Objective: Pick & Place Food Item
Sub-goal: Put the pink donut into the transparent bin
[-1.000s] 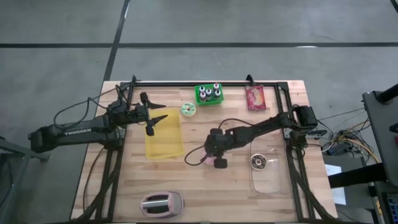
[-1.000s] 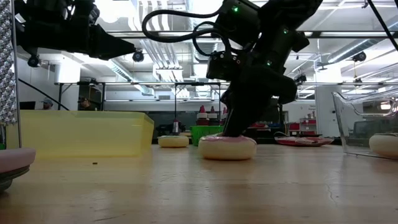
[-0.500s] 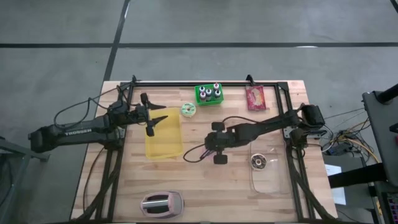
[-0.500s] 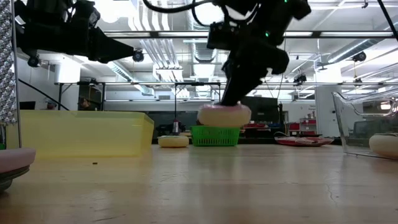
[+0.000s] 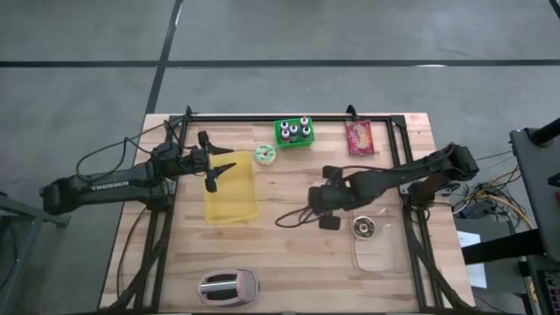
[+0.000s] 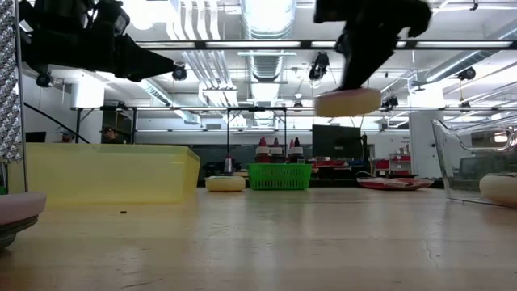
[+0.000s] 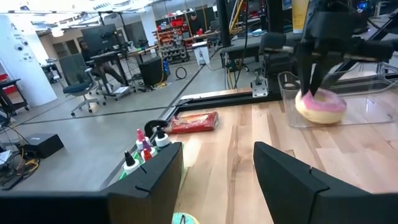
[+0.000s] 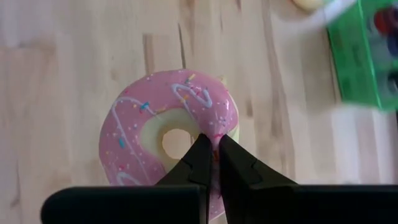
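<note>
A pink-iced donut [image 8: 149, 149] with sprinkles hangs high above the table in the low view [image 6: 347, 102] and in the left wrist view [image 7: 321, 106]. My right gripper [image 5: 331, 219] is shut on it, right of the table's middle. In the high view the gripper hides the donut. My left gripper [image 5: 220, 168] stands open and level over the far left part of the yellow bin [image 5: 232, 197], with nothing between its fingers [image 7: 149, 180]. My right gripper pinches the donut's ring at one side of the hole [image 8: 214, 134] between its two fingers, one toward the hole and one toward the outer rim. The fingers slant down from above. The donut is lifted clear of the table, icing up and nearly level.
A clear container [image 5: 385, 249] with a dark donut [image 5: 364, 228] lies at the right. At the far edge stand a green basket of bottles [image 5: 294, 133] and a red packet [image 5: 360, 137], with a small green-iced donut [image 5: 264, 155] nearby. A pink toaster [image 5: 227, 286] sits near the front.
My right gripper has risen and gone toward the table's right edge, staying shut on the pink donut. The donut, which lay on the table a second ago, is now lifted well clear of it.
</note>
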Action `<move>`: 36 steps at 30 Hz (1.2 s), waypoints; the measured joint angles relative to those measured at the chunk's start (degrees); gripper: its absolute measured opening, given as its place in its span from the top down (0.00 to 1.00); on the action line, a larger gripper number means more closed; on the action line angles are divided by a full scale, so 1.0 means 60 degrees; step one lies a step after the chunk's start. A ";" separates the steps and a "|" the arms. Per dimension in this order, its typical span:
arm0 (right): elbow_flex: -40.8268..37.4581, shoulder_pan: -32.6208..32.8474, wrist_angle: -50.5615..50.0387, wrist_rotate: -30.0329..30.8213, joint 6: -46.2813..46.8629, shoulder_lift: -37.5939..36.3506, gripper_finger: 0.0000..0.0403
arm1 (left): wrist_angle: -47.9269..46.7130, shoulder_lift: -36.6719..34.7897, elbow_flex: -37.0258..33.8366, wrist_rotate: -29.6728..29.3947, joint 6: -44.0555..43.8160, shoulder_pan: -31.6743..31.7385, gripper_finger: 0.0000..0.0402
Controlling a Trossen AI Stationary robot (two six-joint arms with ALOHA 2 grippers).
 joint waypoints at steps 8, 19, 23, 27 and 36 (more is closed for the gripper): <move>-0.0015 0.0656 -0.2745 0.0231 0.2116 -0.0612 0.98 | 0.0006 -0.0004 0.0000 0.0015 0.0000 -0.0004 0.50; -0.0066 0.1365 -0.5461 0.0291 0.4586 -0.1137 0.98 | 0.0072 -0.0004 0.0000 0.0108 -0.0002 -0.0007 0.50; -0.0187 0.1372 -0.5957 -0.0210 0.4870 -0.1173 0.98 | 0.0072 -0.0004 0.0000 0.0121 -0.0007 -0.0007 0.50; -0.0547 0.1369 -0.5899 -0.0682 0.4874 -0.1157 0.98 | 0.0072 -0.0004 0.0000 0.0146 -0.0027 -0.0007 0.50; -0.2108 0.1368 -0.4806 -0.1898 0.4845 -0.1121 0.98 | 0.0072 -0.0004 0.0000 0.0146 -0.0036 -0.0007 0.50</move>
